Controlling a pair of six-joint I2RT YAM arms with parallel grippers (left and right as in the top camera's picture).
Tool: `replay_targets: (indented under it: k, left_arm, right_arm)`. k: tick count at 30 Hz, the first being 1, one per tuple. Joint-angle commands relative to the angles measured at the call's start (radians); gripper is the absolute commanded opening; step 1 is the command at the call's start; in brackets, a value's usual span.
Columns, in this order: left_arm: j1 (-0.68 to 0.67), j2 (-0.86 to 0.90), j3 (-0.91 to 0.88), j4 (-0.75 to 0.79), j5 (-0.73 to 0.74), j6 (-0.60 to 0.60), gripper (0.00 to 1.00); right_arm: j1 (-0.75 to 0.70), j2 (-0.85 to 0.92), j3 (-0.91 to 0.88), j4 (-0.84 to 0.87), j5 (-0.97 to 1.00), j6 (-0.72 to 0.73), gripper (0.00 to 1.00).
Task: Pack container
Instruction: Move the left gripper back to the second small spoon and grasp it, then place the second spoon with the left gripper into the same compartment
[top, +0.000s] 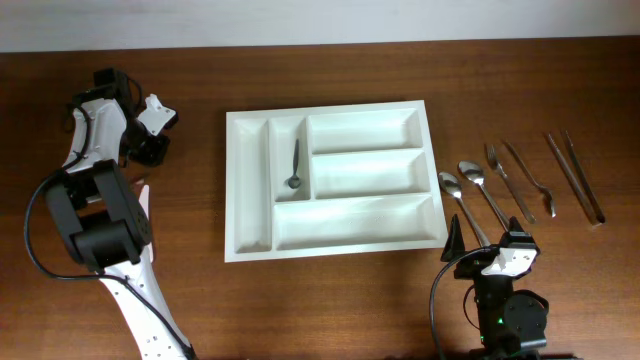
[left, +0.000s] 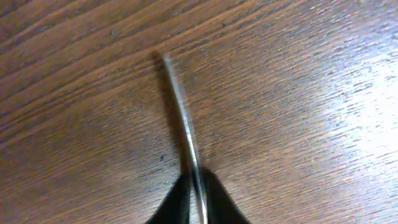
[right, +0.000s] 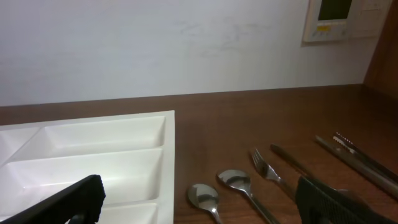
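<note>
Pinching a thin metal strip (left: 180, 106), the left pincer (left: 198, 186) has its two dark fingers closed against it from either side. The strip is seen edge-on, running away from the fingers low over the wood of the counter (top: 330, 310). What kind of utensil it is I cannot tell. From overhead, this arm is at the far left, well apart from the container (top: 247, 180).

The container lies flat in the middle of the counter, with its two narrow compartments on the left and its three long ones stacked on the right. A teaspoon (top: 295, 165) lies in the second narrow compartment, bowl toward the near edge. The other compartments show bare white.

The right pincer (right: 200, 186) is spread wide open and holds nothing. It sits at the near edge, just off the container's right corner. Beyond it, to the right of the container, cutlery lies in a loose row on the counter: two spoons (top: 450, 187), a fork (top: 508, 180), another slim piece (top: 530, 178) and a long pair of thin bars (top: 575, 178) at the far right.
</note>
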Motion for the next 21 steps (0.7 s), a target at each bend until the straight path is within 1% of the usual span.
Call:
replay_targets:
  k: [1, 8, 10, 12, 15, 17, 18, 19, 21]
  left_arm:
    - [0.011, 0.047, 0.0, -0.002, 0.0, -0.011, 0.02]
    - [-0.006, 0.035, 0.044, -0.053, 0.0, -0.027, 0.02]
    - [-0.022, 0.03, 0.081, -0.079, 0.0, -0.058, 0.02]
    - [-0.05, 0.029, 0.145, -0.119, 0.0, -0.097, 0.02]
    - [-0.091, 0.029, 0.243, -0.191, 0.0, -0.107, 0.02]
    - [-0.119, 0.029, 0.309, -0.236, 0.0, -0.147, 0.02]
    - [-0.152, 0.029, 0.381, -0.285, 0.012, -0.203, 0.02]
    - [-0.185, 0.029, 0.443, -0.325, 0.058, -0.25, 0.02]
    - [-0.217, 0.029, 0.494, -0.36, 0.13, -0.28, 0.02]
  right_arm:
    - [-0.007, -0.006, -0.005, -0.008, 0.013, 0.004, 0.99]
    - [-0.007, -0.006, -0.005, -0.008, 0.013, 0.004, 0.99]
    - [-0.007, -0.006, -0.005, -0.008, 0.013, 0.004, 0.99]
    - [-0.007, -0.006, -0.005, -0.008, 0.013, 0.004, 0.99]
    - [-0.007, -0.006, -0.005, -0.008, 0.013, 0.004, 0.99]
    - [-0.007, -0.006, -0.005, -0.008, 0.013, 0.004, 0.99]
    - [-0.007, -0.006, -0.005, -0.008, 0.013, 0.004, 0.99]
    - [-0.007, -0.006, -0.005, -0.008, 0.013, 0.004, 0.99]
    - [-0.007, -0.006, -0.005, -0.008, 0.013, 0.004, 0.98]
